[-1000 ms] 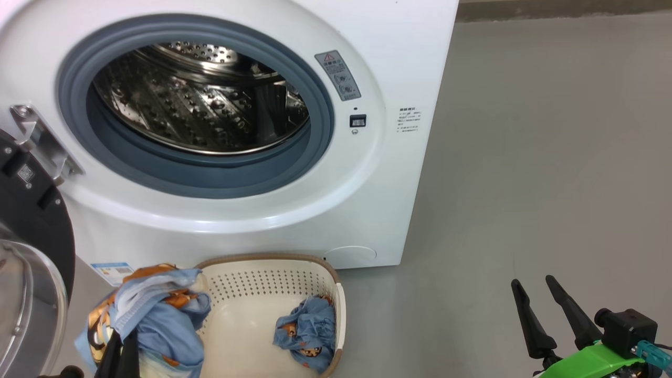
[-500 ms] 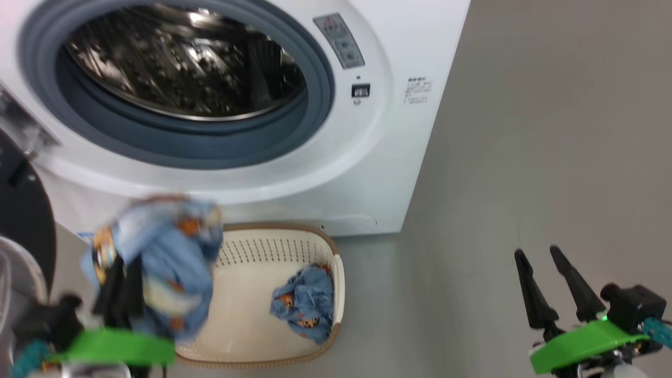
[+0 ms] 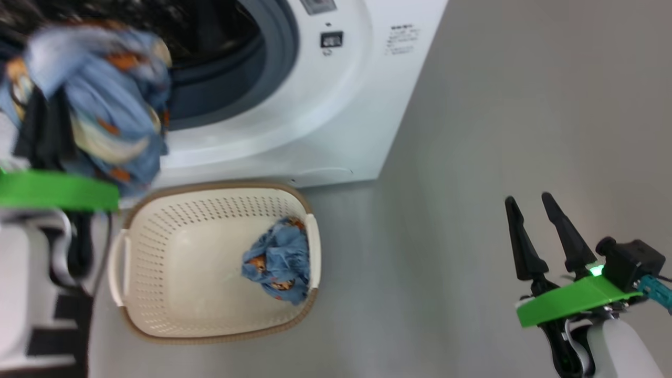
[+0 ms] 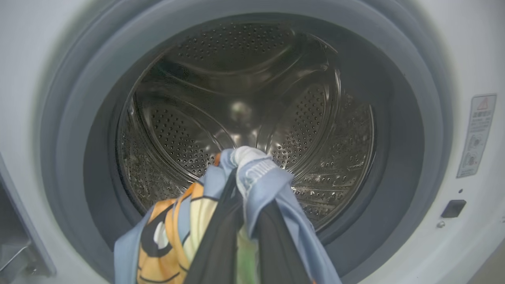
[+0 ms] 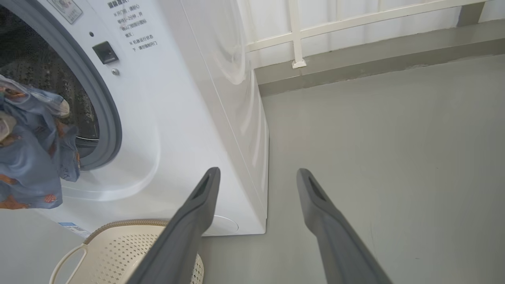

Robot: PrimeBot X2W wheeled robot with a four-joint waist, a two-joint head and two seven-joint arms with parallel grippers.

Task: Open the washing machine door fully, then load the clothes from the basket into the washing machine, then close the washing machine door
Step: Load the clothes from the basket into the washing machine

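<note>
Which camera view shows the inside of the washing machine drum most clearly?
The left wrist view: it looks straight into the perforated steel drum, with holes and ribs sharp. The head view gives a dark, blurred corner of it behind the held clothes bundle. The right wrist view gives a narrow slice beside the grey gasket.

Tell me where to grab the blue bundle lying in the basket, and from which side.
Pinch the bundle at its crumpled top folds, coming down from above: it lies against a wall of the basket, whose sides would block a sideways reach.
</note>
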